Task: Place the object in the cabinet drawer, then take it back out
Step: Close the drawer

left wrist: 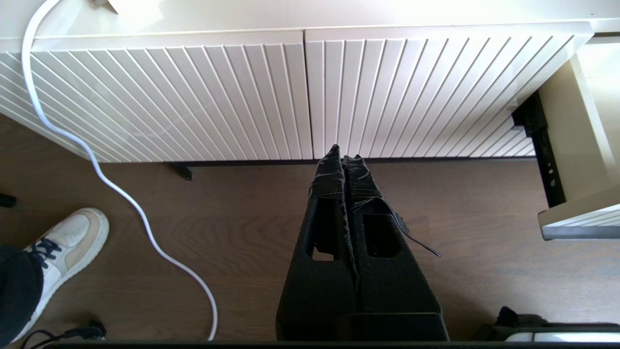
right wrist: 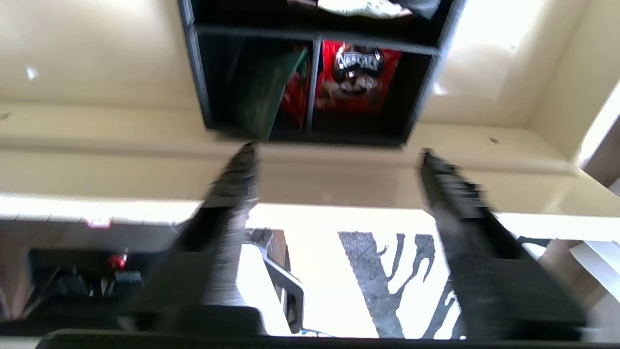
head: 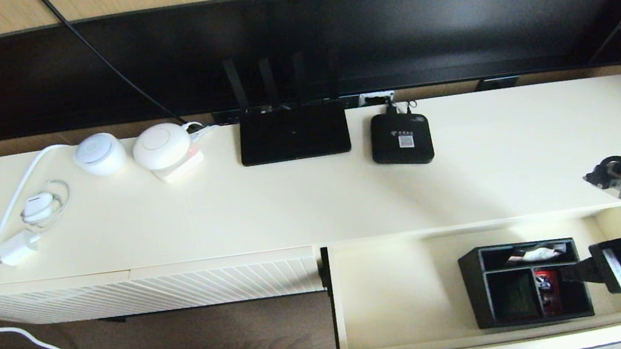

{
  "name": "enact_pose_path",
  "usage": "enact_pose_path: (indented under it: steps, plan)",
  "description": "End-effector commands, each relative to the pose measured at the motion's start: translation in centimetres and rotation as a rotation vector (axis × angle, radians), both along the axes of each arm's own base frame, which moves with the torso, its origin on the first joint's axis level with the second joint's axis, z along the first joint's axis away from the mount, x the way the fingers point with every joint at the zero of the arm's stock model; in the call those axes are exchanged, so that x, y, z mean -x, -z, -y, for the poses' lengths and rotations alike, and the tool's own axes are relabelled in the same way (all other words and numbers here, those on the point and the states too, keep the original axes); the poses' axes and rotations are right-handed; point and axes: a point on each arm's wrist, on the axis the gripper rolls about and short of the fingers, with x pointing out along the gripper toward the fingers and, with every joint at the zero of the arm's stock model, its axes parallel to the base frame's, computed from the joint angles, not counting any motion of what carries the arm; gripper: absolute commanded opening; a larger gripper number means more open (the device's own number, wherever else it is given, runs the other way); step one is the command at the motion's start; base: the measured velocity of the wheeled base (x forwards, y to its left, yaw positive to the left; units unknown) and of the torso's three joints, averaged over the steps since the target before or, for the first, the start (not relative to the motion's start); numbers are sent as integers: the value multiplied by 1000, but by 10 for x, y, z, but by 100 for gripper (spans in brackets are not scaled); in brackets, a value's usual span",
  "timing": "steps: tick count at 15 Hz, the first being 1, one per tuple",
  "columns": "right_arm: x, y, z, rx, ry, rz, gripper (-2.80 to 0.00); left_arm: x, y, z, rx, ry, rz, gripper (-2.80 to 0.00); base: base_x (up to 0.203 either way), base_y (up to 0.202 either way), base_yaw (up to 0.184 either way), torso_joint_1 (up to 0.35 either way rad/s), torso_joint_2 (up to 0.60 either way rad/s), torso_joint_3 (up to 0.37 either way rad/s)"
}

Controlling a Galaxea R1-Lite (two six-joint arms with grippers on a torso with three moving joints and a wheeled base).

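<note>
Black fingers of our left gripper [left wrist: 345, 154] are pressed together, low before the closed ribbed panel [left wrist: 193, 97]. At four o'clock the cabinet drawer [head: 406, 281] stands open, the organizer box [head: 525, 283] inside it. Our right gripper [right wrist: 334, 152], fingers spread, sits just beside it.

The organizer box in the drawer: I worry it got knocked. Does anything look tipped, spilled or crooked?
Nothing stands out. The organizer box sits flat and upright in the open drawer, its packets still inside the compartments. The right gripper is open just short of it, not touching. The left gripper is shut, down by the closed cabinet front.
</note>
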Motion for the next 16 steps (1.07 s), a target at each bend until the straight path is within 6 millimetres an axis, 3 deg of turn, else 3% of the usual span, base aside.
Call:
enact_pose_path:
  steps: [1,5,9,12,16]
  plan:
    - [15,-16,3,-9,-3,40,-280,0,0,0,0,0,-2,-280,0,0,0,0,0,0]
    - [32,-28,4,-1,-46,86,-280,0,0,0,0,0,-1,-280,0,0,0,0,0,0]
    - [71,-34,-13,26,-330,142,-280,0,0,0,0,0,-1,-280,0,0,0,0,0,0]
    - [103,-5,-17,82,-549,75,-280,0,0,0,0,0,-2,-280,0,0,0,0,0,0]
    - [126,31,-16,204,-752,-2,-280,0,0,0,0,0,-2,-280,0,0,0,0,0,0]
